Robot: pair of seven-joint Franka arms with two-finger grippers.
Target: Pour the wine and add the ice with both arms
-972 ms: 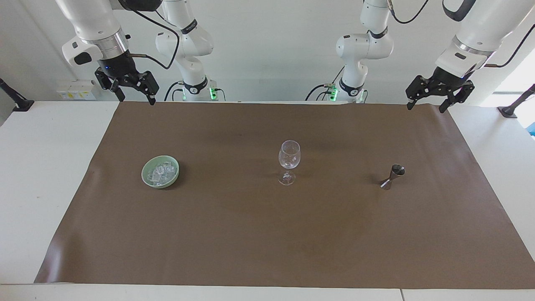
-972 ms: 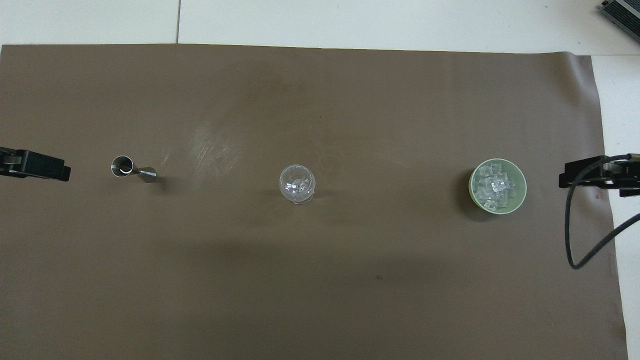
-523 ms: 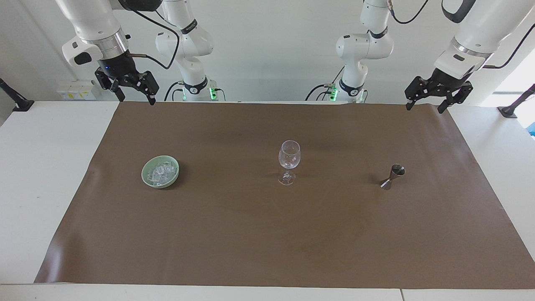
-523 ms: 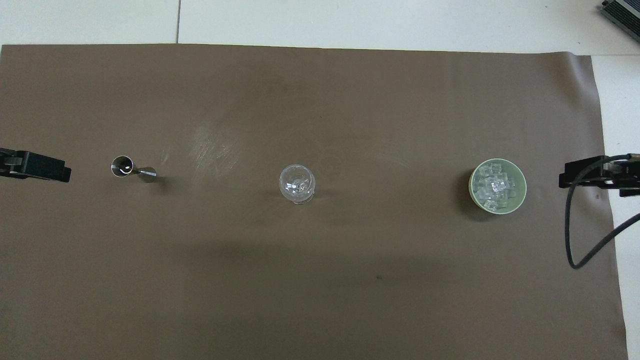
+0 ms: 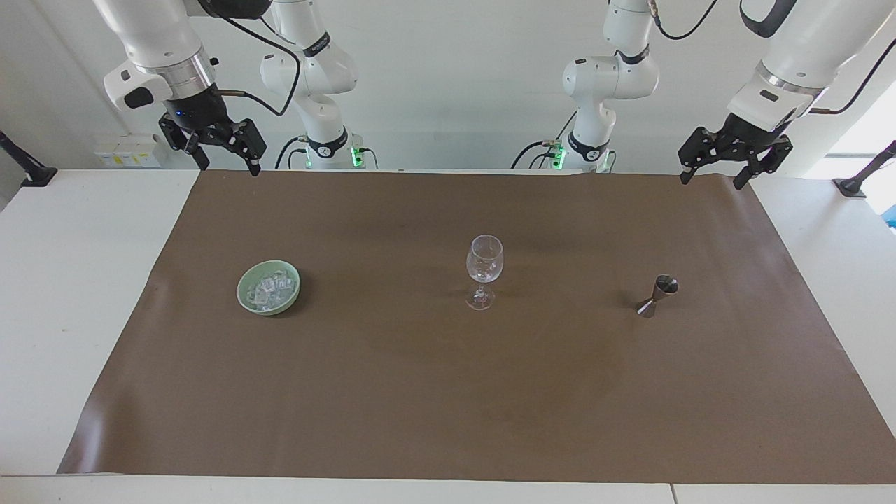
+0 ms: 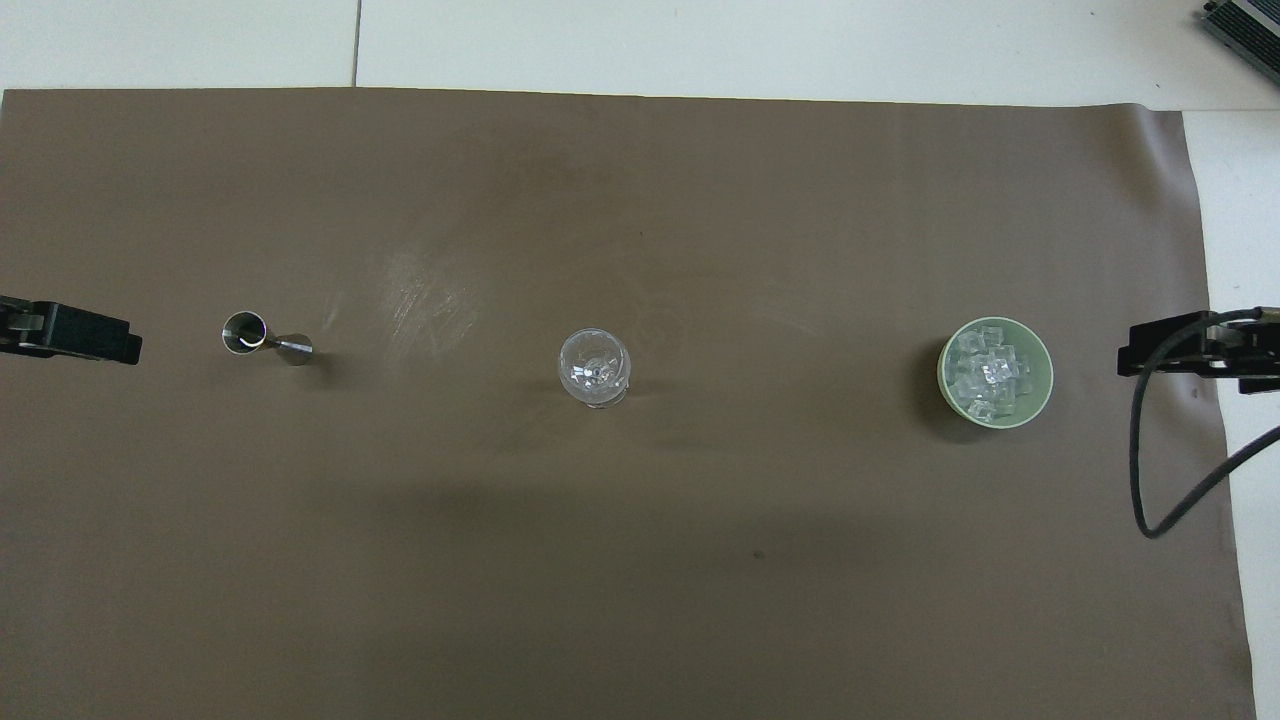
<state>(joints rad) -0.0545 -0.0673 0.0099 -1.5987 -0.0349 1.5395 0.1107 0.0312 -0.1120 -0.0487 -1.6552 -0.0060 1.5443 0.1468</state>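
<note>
A clear stemmed glass [image 5: 484, 269] stands upright at the middle of the brown mat; it also shows in the overhead view [image 6: 594, 367]. A pale green bowl [image 5: 268, 310] [image 6: 1046, 372] holds several clear ice cubes [image 5: 269, 287] [image 6: 988, 375], toward the right arm's end. A small metal jigger [image 5: 656, 295] [image 6: 262, 338] stands toward the left arm's end. My right gripper [image 5: 231, 168] [image 6: 1190, 355] hangs open and empty in the air over the middle of the mat's right side in the overhead view. My left gripper [image 5: 711, 182] [image 6: 70, 333] hangs open and empty over the middle of the mat's left side in that view.
The brown mat [image 5: 448, 392] covers most of the white table [image 5: 70, 280]. A black cable [image 6: 1140, 480] loops down from the right arm past the mat's edge. No bottle shows in either view.
Nothing has moved.
</note>
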